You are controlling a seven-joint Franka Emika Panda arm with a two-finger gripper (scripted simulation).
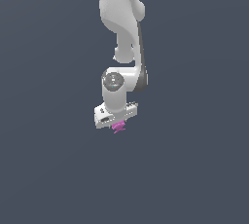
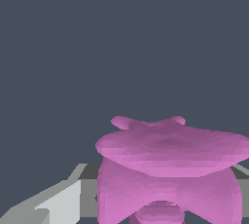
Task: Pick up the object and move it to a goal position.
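Here the hand (image 1: 118,123) grips the object (image 1: 118,127).

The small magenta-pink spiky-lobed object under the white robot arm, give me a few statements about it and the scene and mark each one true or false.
1. The small magenta-pink spiky-lobed object sits directly beneath the white gripper. True.
2. The object is larger than the gripper. False: in the exterior view it is much smaller than the gripper.
3. The object fills much of the lower part of the wrist view. True.
4. A second, green object lies on the dark grey-blue surface. False: the pink object is the only loose thing in view.
5. The white robot arm enters from the bottom of the exterior view. False: it comes down from the top.
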